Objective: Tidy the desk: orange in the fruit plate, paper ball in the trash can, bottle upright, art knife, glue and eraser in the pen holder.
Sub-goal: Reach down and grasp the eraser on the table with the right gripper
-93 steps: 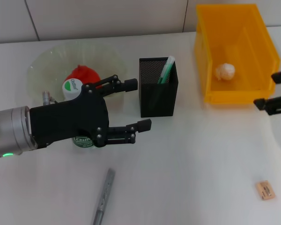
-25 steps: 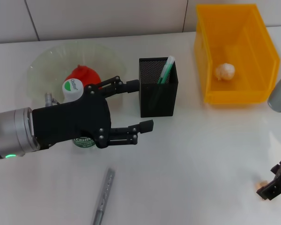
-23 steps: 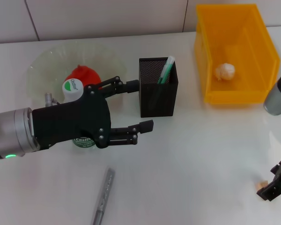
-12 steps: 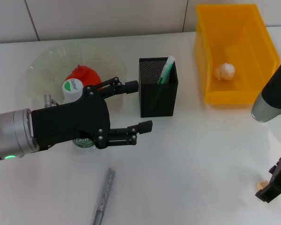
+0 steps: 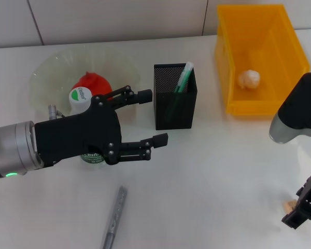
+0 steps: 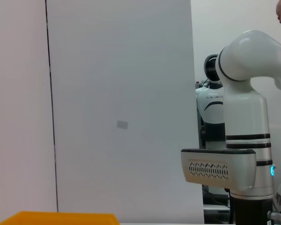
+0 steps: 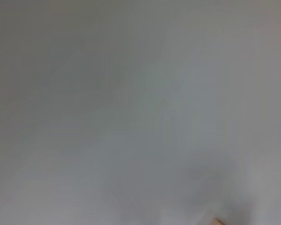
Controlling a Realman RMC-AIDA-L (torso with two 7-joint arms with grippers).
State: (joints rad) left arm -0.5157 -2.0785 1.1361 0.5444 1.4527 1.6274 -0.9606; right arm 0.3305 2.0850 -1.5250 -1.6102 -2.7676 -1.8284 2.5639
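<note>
My left gripper (image 5: 153, 118) hangs open and empty over the table, just in front of the upright bottle (image 5: 81, 97) with its white cap and green label. Behind the bottle, the orange (image 5: 90, 82) lies in the glass fruit plate (image 5: 51, 68). The black mesh pen holder (image 5: 174, 106) holds the green glue stick (image 5: 184, 78). Inside the yellow trash can (image 5: 259, 108) rests the paper ball (image 5: 249, 79). The grey art knife (image 5: 114, 218) lies near the front edge. My right gripper (image 5: 302, 206) is low at the near right, beside the tan eraser (image 5: 288, 206).
My right forearm (image 5: 296, 115) reaches across in front of the trash can. In the left wrist view, a white wall panel, another white robot (image 6: 243, 140) and the bin's yellow rim (image 6: 56, 217) are seen. Bare table lies between the pen holder and the eraser.
My right arm has swung down from beside the trash can to the eraser at the near right, its forearm coming further into view. The left arm has stayed put.
</note>
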